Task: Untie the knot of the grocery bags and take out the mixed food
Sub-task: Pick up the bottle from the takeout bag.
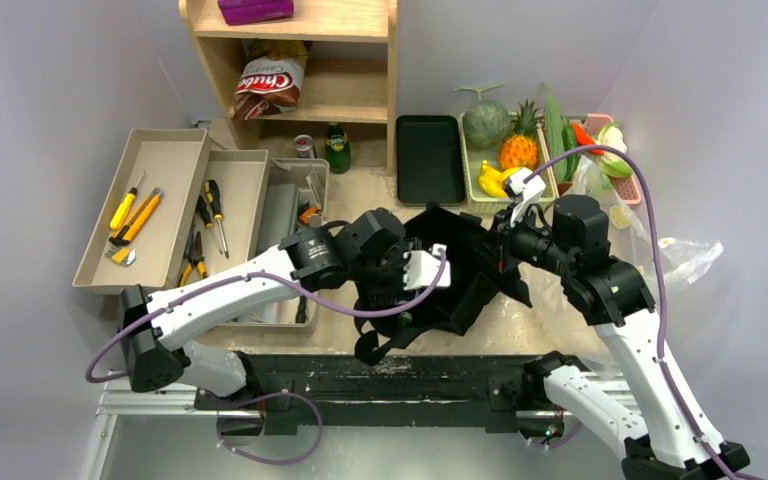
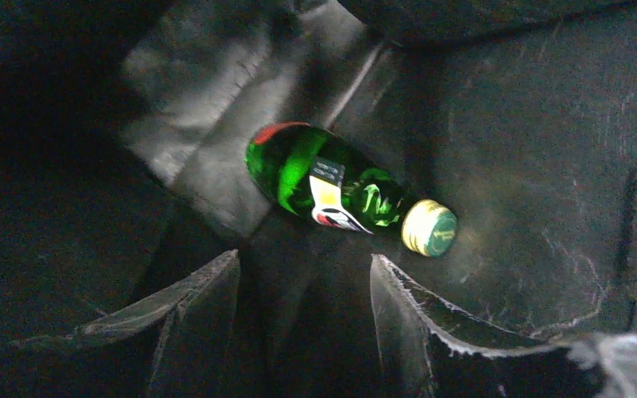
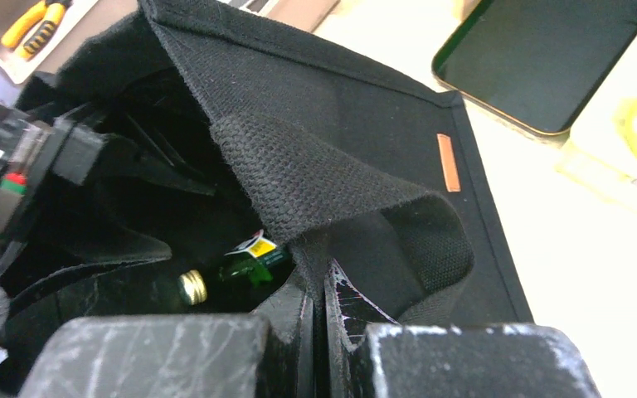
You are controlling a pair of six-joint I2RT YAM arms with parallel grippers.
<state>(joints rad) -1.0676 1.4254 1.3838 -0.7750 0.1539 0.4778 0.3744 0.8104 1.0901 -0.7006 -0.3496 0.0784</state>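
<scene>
Two bags are in view. The black cloth bag (image 1: 465, 275) stands open between the two hands, and the see-through plastic bag (image 1: 682, 258) lies crumpled on the table (image 1: 360, 195) just off the right hand's outer side. The left hand (image 2: 303, 308) is down inside the black cloth bag, its two fingers (image 2: 189, 308) spread apart with nothing between them. One green bottle (image 2: 342, 195) lies on its side on the bag's floor just ahead of those fingertips, not touching them, with its cap nearest the right-side finger. Dark cloth walls close in around that hand on every side, and a strip of bare floor lies between the fingertips and the bottle. The right hand (image 3: 323, 327) is closed, pinching a fold of the bag's rim. The held flap rises ahead of it, and the bag's mouth gapes to its left. Through that mouth the same bottle shows, low and left of the right hand's fingers, with the left arm filling the far left of the opening. Ahead and to the right of the right hand, past the bag's straight edge, lies one flat black tray (image 3: 539, 58) on open table. Farther ahead of the left hand, a second green bottle (image 1: 336, 147) stands upright at the foot of the shelf (image 1: 392, 80), which holds one chip packet (image 1: 270, 85). Ahead of the right hand sit one melon (image 1: 485, 122) and one pineapple (image 1: 520, 148).
</scene>
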